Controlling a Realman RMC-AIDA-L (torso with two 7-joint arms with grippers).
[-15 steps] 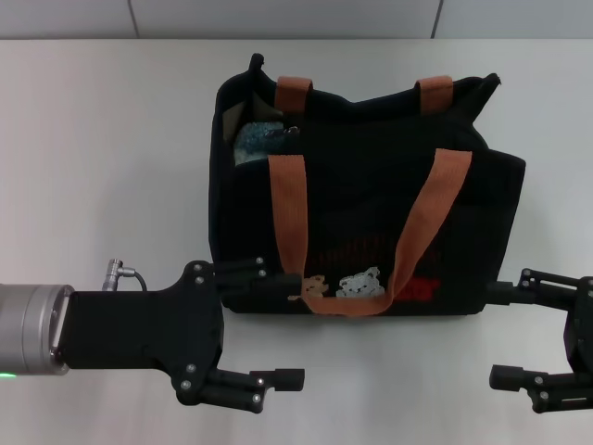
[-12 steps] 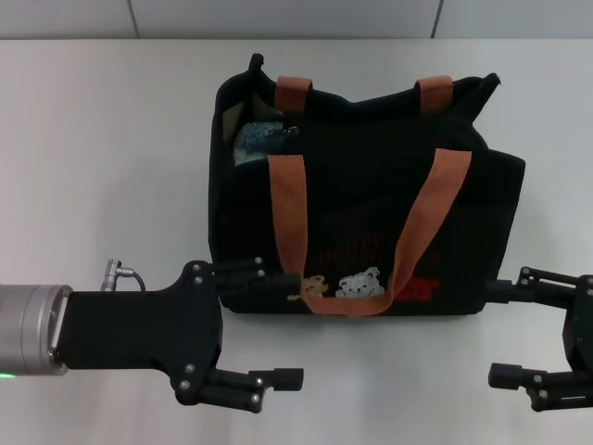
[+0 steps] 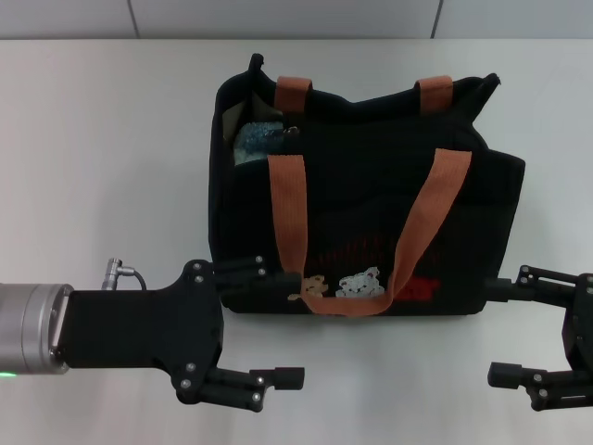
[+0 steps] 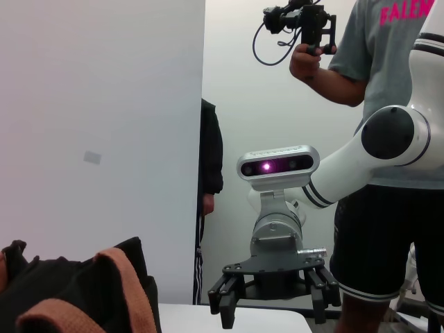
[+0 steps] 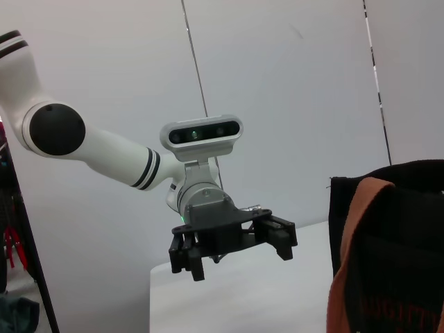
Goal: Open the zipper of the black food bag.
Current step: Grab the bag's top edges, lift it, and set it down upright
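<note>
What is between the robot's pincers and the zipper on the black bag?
Only an orange handle. It drapes over the black food bag near the zipper pull at the far left end. The left pincer and right pincer, both open, sit at the near corners.

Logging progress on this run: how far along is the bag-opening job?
The black food bag gapes at its left end, showing something teal inside. Nothing is in hand: the left gripper and right gripper hang open by its front corners. The zipper's remaining length looks unopened.
</note>
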